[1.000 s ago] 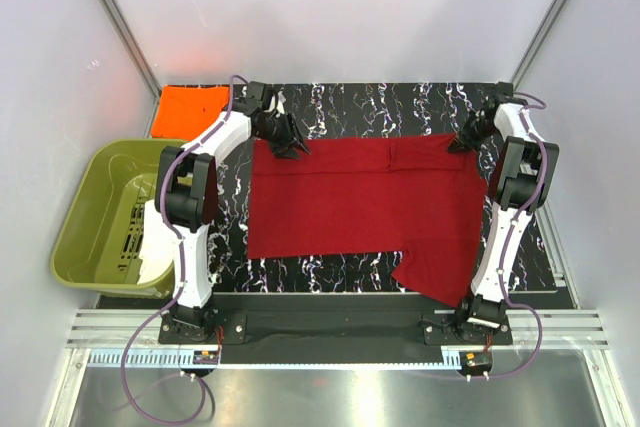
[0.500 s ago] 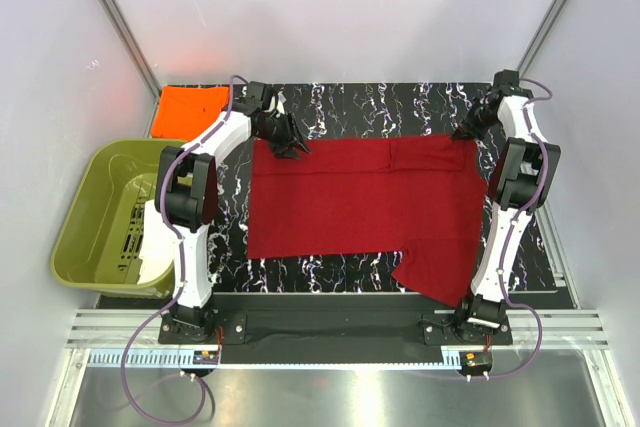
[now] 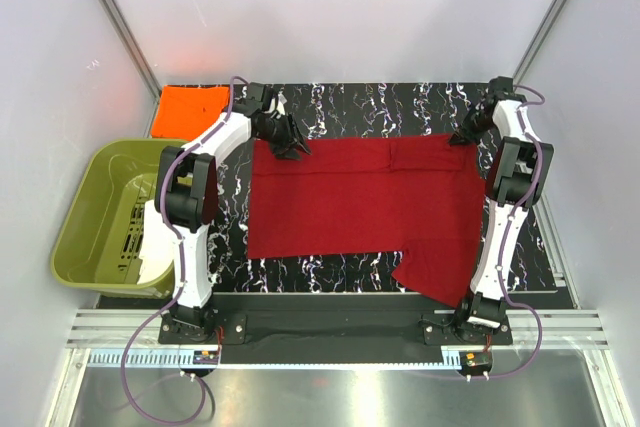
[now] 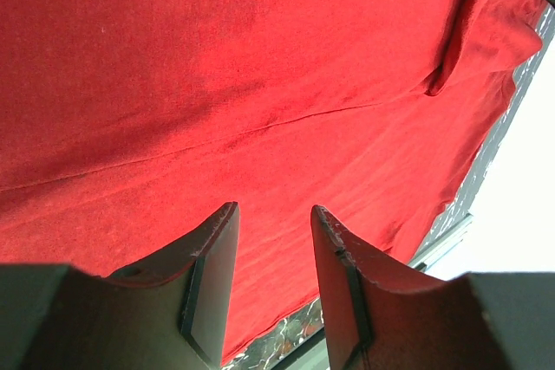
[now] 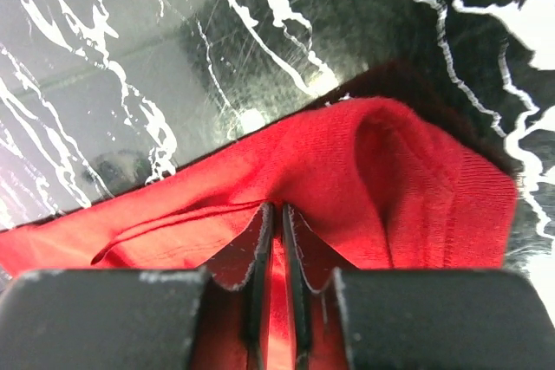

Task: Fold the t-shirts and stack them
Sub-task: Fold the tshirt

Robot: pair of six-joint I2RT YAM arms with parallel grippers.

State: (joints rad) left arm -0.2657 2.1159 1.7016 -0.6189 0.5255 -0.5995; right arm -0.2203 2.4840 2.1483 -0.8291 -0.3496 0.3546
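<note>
Right pincer (image 5: 277, 208) clenches a corner of the crimson t-shirt (image 5: 390, 179); left pincer (image 4: 274, 207) gapes over it.

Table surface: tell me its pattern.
The table is black with white marble veining, best seen in the right wrist view.

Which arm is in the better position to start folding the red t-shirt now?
Right. The right gripper looks closed on the far right corner of the red t-shirt, with cloth bunched at its tips. The left gripper has open jaws over the far left corner and grips nothing.
</note>
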